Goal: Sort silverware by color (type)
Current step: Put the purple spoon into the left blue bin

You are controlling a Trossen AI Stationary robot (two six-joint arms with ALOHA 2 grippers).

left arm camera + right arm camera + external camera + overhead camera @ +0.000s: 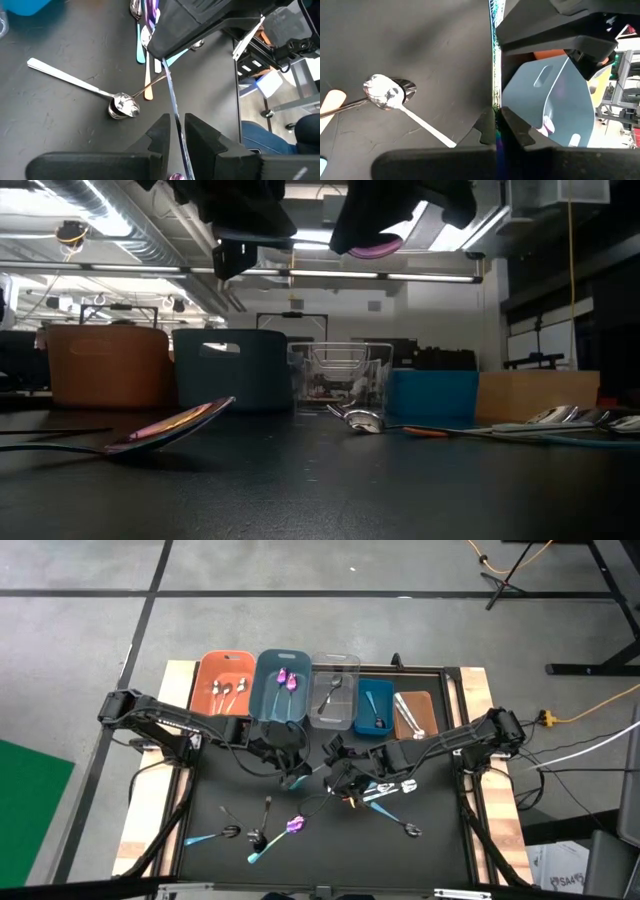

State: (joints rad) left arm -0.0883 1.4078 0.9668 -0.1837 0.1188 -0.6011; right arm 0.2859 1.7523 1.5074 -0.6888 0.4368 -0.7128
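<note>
Above the black desk (320, 840), the right (338, 776) gripper has jaws clamped on one slim iridescent spoon (172, 97), the left gripper's jaws still part open around it.

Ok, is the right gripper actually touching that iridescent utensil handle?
Touching. The right wrist view shows the right gripper closed on the iridescent handle, with no gap on either side.
</note>
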